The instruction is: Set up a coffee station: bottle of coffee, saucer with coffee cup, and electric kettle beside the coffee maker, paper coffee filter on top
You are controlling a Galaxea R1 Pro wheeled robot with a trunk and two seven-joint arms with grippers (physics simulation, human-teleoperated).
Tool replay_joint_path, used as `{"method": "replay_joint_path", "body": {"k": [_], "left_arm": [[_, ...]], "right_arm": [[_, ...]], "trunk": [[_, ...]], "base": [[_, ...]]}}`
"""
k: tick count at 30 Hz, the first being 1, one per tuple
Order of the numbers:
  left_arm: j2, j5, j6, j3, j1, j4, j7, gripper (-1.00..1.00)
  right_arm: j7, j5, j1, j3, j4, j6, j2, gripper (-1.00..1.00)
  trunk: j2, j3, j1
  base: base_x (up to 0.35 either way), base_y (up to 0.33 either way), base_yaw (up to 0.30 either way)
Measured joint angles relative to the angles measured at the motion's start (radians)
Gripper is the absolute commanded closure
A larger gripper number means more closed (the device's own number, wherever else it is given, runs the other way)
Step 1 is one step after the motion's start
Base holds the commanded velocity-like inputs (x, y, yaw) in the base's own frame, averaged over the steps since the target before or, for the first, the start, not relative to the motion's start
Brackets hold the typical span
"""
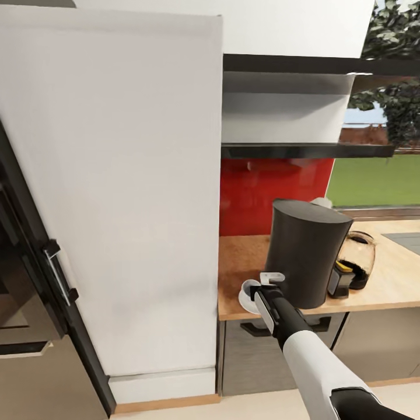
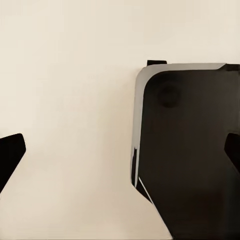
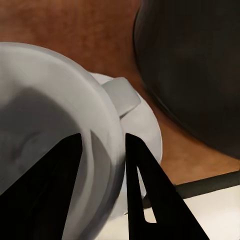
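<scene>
Right gripper (image 3: 102, 185) sits nearest the lens: in the right wrist view its two dark fingers (image 3: 145, 190) straddle the rim wall of the cup (image 3: 45, 130), one inside the bowl and one outside, narrowly parted with the wall between them. Whether they press it firmly cannot be told. The cup's handle (image 3: 122, 97) points toward the coffee maker (image 3: 195, 65), and the cup rests on the saucer (image 3: 145, 125).

In the head view, the right arm rises from the lower right of the frame to the cup (image 1: 251, 287) and saucer (image 1: 245, 300), lower centre, at the front edge of the countertop (image 1: 245, 256). Both stand just left of the coffee maker (image 1: 306, 256); the kettle (image 1: 359, 259) lies just to its right. The shelf (image 1: 303, 150) runs above, centre right.

The left wrist view shows two dark fingertips (image 2: 11, 152) set wide apart over pale floor, holding nothing.

Judgement: cup and saucer look already placed, so the coming move likely turns on parting the fingers and lifting straight up off the rim.
</scene>
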Motion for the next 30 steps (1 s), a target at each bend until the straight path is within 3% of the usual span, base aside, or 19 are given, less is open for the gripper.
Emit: {"method": "replay_joint_path", "body": {"k": [12,30], "left_arm": [[0.007,0.0,0.006,-0.002,0.004,0.009,0.001,-1.0],[0.009,0.0,0.006,0.0,0.004,0.008,0.0,-1.0]], "right_arm": [[-0.001,0.001,0.0,0.0,0.0,0.0,0.0,1.0],[0.001,-0.002,0.0,0.001,0.059,-0.001,0.013,1.0]], "trunk": [[0.0,0.0,0.0],[0.0,0.0,0.0]], "base": [[0.124,0.001,0.0],[0.004,0.0,-0.038]]}}
